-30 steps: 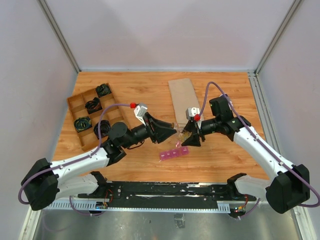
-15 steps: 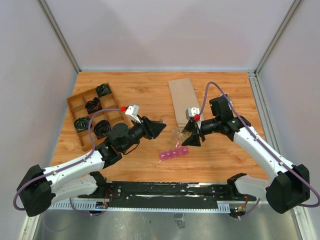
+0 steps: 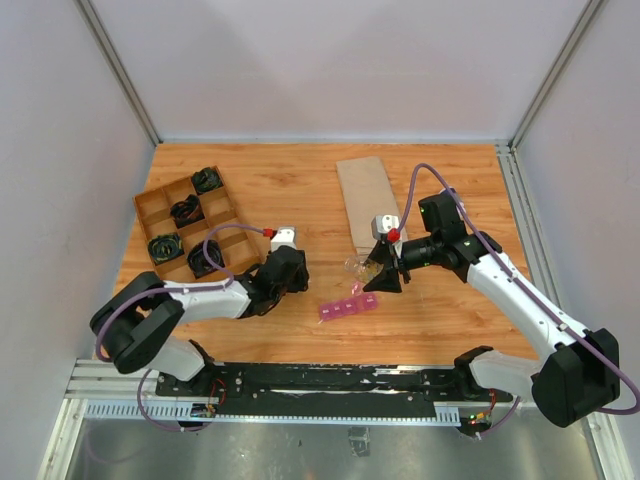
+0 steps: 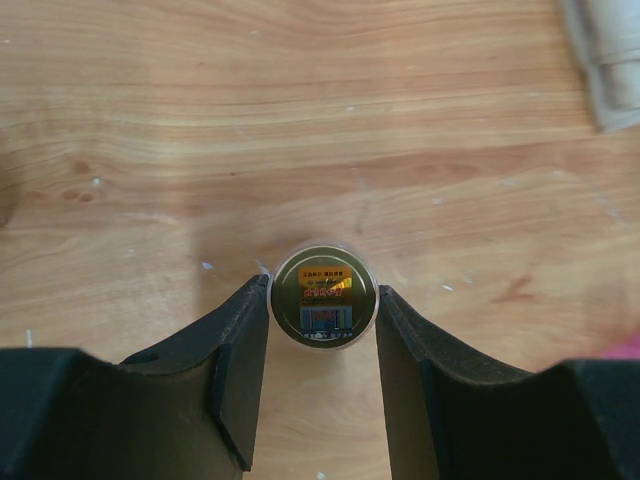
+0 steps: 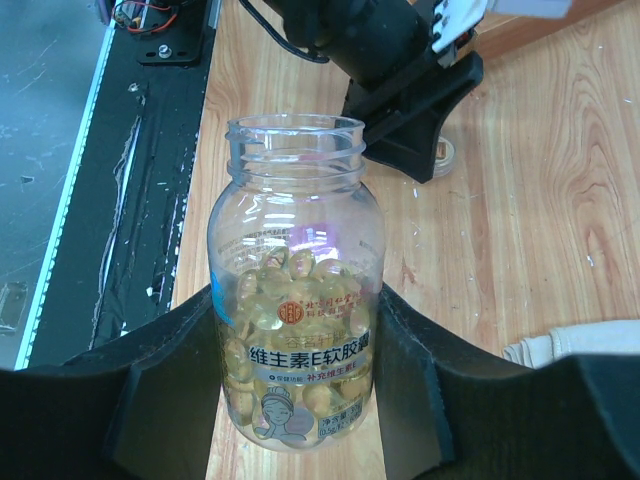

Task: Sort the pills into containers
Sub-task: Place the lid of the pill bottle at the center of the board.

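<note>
Left gripper: pointing down at the table, jaws closed on the cap. 1 finger on each side, both touching it. The cap is held just above the wood, gold label facing the wrist cam.

Right gripper: clamped on the bottle, gripping the lower body across the label. The bottle is clear with an uncapped neck, and the mouth points away from the wrist toward the left gripper. Yellow pills fill roughly the lower half, piled at the base end. Can't tell the exact tilt.

Containers: pink strip lying flat on the table, just beside the right gripper on its near side and a little toward the left gripper. It is apart from both grippers and nothing touches it. Can't tell whether the lids are open or shut.

The 2 grippers face each other across a gap of bare wood, the left one low over the table.

Farther out:
- Beige sheet flat on the table just beyond the right gripper.
- Tray beyond and outboard of the left gripper, with black items in 4 compartments.
</note>
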`<action>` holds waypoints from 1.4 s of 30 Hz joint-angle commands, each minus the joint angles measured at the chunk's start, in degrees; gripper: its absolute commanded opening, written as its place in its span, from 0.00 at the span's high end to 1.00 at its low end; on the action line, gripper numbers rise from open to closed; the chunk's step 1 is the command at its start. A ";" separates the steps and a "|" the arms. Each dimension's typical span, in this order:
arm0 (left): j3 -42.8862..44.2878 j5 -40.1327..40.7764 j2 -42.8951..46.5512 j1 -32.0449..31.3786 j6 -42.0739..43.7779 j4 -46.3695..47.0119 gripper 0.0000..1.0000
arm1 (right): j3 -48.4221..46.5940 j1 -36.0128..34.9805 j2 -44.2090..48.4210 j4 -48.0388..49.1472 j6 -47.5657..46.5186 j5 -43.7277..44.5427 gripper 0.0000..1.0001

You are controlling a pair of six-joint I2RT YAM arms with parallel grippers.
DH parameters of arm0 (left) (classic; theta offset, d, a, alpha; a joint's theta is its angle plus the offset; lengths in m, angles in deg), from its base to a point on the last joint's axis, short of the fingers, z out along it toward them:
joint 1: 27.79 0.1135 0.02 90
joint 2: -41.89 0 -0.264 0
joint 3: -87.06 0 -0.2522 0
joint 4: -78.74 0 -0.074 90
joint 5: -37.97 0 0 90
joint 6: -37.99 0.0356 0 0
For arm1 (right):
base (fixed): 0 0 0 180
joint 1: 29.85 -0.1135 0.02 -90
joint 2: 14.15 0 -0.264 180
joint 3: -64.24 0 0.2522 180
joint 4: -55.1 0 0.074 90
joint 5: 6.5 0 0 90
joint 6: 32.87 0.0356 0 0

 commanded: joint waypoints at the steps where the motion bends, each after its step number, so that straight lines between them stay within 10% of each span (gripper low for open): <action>1: 3.20 5.90 -4.38 0.84 1.04 -1.30 0.77 | -1.01 0.23 0.45 -0.29 -0.08 -0.41 0.96; 14: 3.90 6.91 -4.07 1.22 -0.05 -3.53 0.43 | -1.02 0.19 0.67 -0.36 0.04 -0.50 0.96; 25: 3.65 -0.51 9.84 1.22 1.62 -6.10 0.34 | -1.40 0.32 0.27 -0.14 1.36 -0.91 0.96; 42: -14.95 -31.31 35.72 -0.04 -6.03 36.03 0.17 | 1.27 3.56 2.52 9.79 13.22 -4.86 0.94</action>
